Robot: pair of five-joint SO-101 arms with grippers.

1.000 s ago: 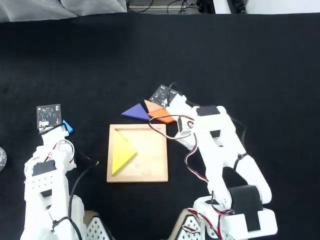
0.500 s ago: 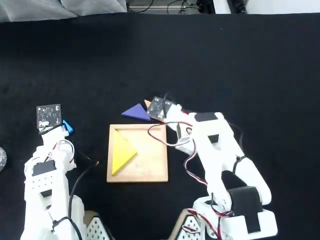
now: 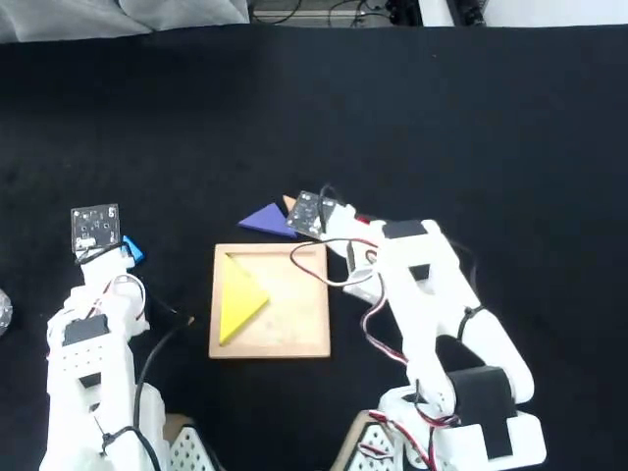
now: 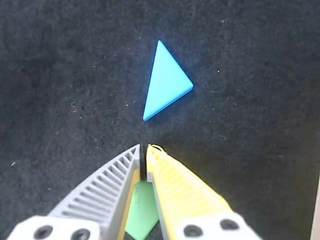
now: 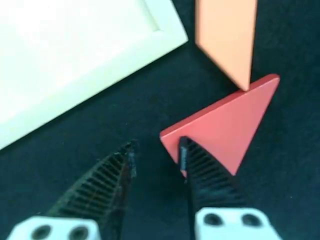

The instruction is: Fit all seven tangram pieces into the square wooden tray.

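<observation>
Pointing right, yellow triangle point(image 3: 238, 297) lies in tray point(image 3: 306, 336), long edge near-to-far; right fingers point(image 5: 210, 175) part-open, empty, astride red triangle point(image 5: 225, 125); left fingers point(image 4: 175, 175) closed.

Black table point(image 3: 491, 128) bears wooden tray point(image 3: 270, 350), purple triangle point(image 3: 265, 220), orange piece point(image 5: 227, 35), red triangle point(image 5: 225, 125), blue triangle point(image 4: 166, 82)

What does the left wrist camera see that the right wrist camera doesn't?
Left wrist view: a blue triangle and a green piece beneath the shut left hand. Right wrist view: a red triangle, an orange piece, the tray corner and the open right hand. Both: the black table.
</observation>
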